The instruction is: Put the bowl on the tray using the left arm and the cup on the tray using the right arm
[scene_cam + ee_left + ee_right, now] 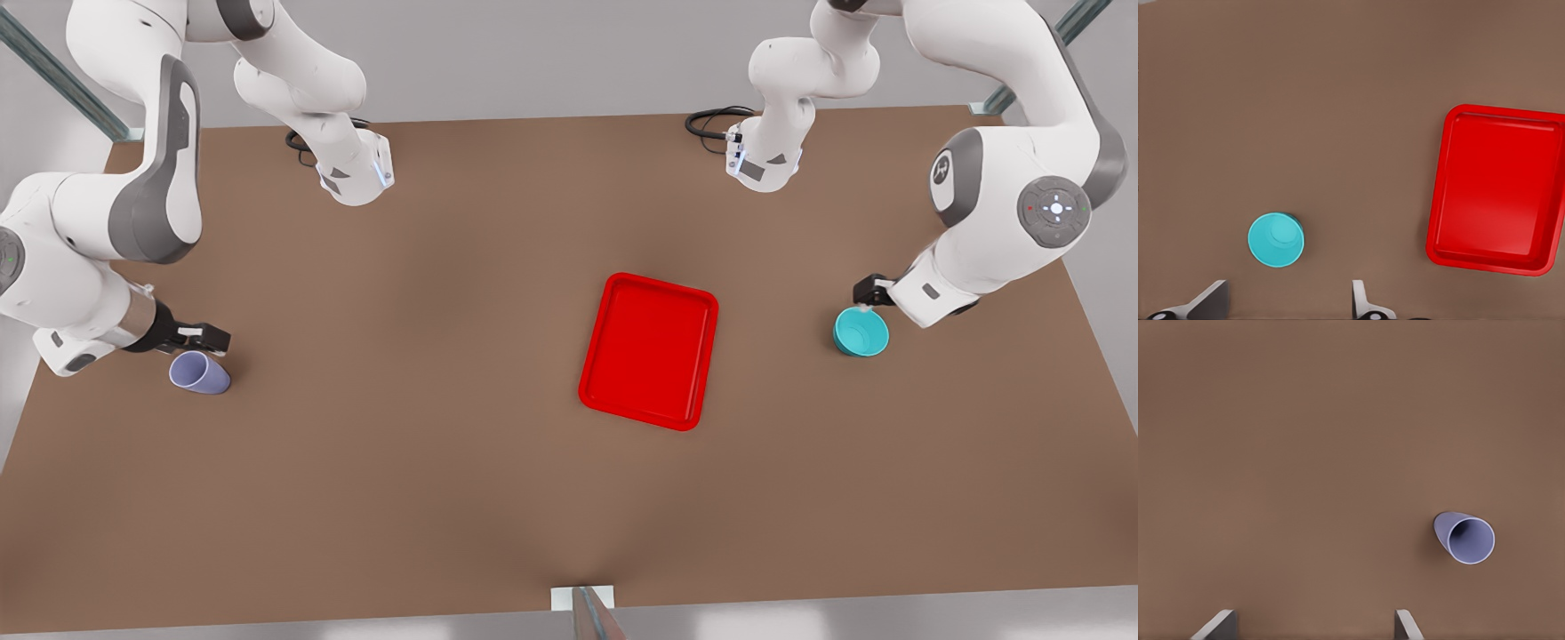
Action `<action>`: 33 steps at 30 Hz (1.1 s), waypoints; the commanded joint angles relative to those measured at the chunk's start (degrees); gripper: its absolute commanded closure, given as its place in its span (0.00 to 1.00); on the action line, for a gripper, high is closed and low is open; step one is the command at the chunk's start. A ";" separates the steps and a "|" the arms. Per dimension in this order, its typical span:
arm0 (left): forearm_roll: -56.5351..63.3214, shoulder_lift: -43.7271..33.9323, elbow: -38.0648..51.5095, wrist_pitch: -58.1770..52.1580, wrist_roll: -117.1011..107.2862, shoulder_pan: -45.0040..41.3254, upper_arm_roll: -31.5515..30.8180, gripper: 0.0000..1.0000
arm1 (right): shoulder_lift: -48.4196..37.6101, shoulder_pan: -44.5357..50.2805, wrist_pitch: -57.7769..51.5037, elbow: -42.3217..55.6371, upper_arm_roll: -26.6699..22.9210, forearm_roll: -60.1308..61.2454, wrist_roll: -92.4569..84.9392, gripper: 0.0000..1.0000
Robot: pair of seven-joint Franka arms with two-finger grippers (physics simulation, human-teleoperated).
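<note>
A broad brown counter [373,462] with a matte, even surface fills the room's middle. Behind it lies pale grey floor [551,62], crossed at both far corners by slanting metal struts [53,76] (greenish-grey). Black cables [711,120] coil at the far edge.

Both arms are glossy white with grey joint panels, a round grey cap with small lights on one joint, black cables looped at their bases, and each ends in a dark pincer, left pincer [864,300], right pincer [213,339], with pale grey fingers [1359,297].
</note>
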 commanded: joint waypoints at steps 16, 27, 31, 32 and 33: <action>-19.95 7.46 -37.80 39.88 27.42 8.92 14.77 0.00 | 0.17 -0.09 -0.26 0.09 -0.18 0.00 -0.09 0.00; -22.06 14.58 -37.80 43.22 28.21 9.54 14.68 0.30 | 0.17 -0.09 -0.26 0.18 -0.26 0.00 -0.09 0.00; -22.41 15.64 -37.71 43.49 28.12 9.45 14.59 0.66 | 0.26 -0.44 -0.35 0.18 -0.35 0.09 -0.09 0.00; -22.67 15.64 -37.71 43.49 28.12 9.54 14.59 0.68 | 0.35 -0.62 -0.18 0.18 -0.35 0.18 -0.26 0.00; -22.94 15.64 -37.71 43.40 28.04 9.54 14.50 0.72 | 0.35 -0.70 -0.18 0.18 -0.44 0.26 -0.53 0.00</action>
